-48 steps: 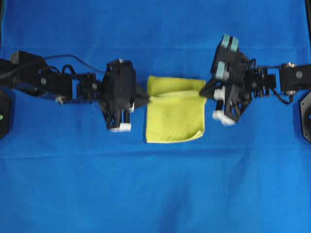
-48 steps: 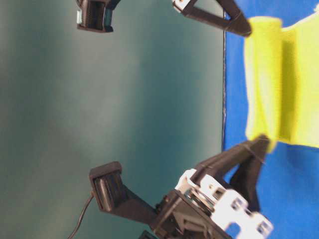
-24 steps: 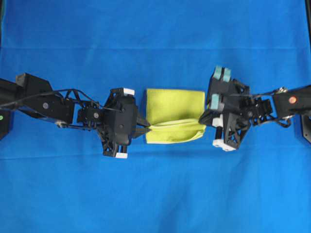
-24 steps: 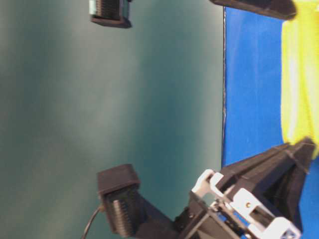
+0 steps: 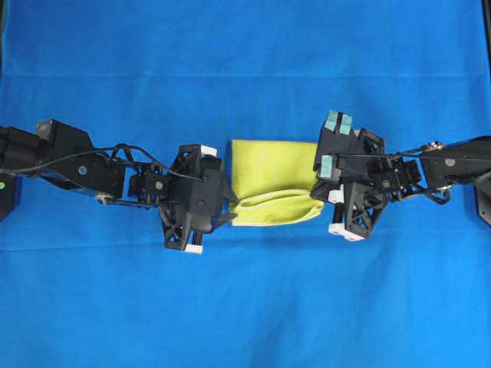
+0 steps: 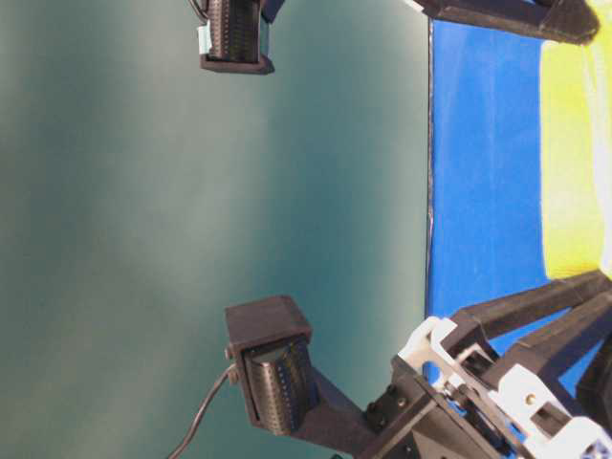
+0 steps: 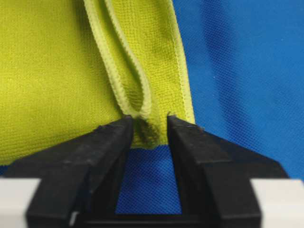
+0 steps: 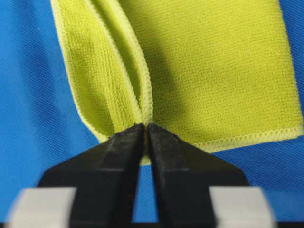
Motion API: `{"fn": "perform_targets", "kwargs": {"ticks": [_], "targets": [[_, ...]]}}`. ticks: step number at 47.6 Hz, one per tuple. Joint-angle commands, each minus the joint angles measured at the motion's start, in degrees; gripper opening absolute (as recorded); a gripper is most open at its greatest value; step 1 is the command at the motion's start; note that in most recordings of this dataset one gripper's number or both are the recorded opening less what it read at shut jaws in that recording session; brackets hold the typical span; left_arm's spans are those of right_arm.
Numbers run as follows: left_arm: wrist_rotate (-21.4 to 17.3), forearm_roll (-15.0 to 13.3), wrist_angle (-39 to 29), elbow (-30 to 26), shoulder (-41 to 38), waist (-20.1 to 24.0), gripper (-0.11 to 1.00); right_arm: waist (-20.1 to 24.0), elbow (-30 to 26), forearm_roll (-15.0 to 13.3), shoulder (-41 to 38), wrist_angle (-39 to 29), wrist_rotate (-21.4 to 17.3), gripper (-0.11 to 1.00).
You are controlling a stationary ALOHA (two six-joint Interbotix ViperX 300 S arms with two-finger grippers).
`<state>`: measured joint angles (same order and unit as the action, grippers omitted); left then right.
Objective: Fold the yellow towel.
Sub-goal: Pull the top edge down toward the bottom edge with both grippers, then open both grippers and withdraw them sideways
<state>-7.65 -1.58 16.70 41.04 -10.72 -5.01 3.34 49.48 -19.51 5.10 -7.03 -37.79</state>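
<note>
No readable writing shows on the yellow towel (image 5: 275, 182), though views blur.

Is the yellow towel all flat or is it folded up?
Folded. The yellow towel lies doubled over on the blue cloth, a rectangle with stacked hems along its near edge. The fold looks loose there, where the layers gape slightly.

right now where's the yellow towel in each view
Overhead: yellow towel centre, between both pincers.
Table-level: right edge.
Left wrist: upper left, fold between the tips.
Right wrist: upper middle, hem at the tips.
Shared landmark: blue cloth underneath.
</note>
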Motion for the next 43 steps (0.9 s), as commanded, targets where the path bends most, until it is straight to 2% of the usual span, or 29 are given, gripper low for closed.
{"fn": "perform_targets", "kwargs": {"ticks": [1,6,9,15,25,36,43], "targets": [[-0.4,-0.1,0.4,-1.2,0.9,-0.2,0.36,0.7,-1.2,0.1,0.4,0.4,0.0,0.24],[-0.7,0.0,0.1,-1.2,1.6,-0.2,0.37,1.4,-1.6,0.1,0.6,0.0,0.1,0.56],[-1.1,0.0,-0.3,-1.1,2.5,-0.2,0.37,1.8,-1.9,0.1,1.2,-1.1,0.1,0.65],[-1.2,0.0,-3.1,-0.5,6.9,-0.3,0.37,2.3,-2.9,0.0,4.2,-4.7,0.1,0.56],[-1.1,0.0,-11.5,1.0,18.4,-0.4,0.37,2.5,-4.1,-0.9,12.4,-11.2,1.1,0.57],[-2.5,0.0,-14.5,4.9,31.8,-0.4,0.37,2.4,-2.5,-6.2,23.4,-12.3,1.4,0.57],[-2.8,-0.1,-14.3,9.3,40.9,-0.3,0.37,2.1,0.5,-8.0,31.0,-12.3,1.4,0.57]]}}
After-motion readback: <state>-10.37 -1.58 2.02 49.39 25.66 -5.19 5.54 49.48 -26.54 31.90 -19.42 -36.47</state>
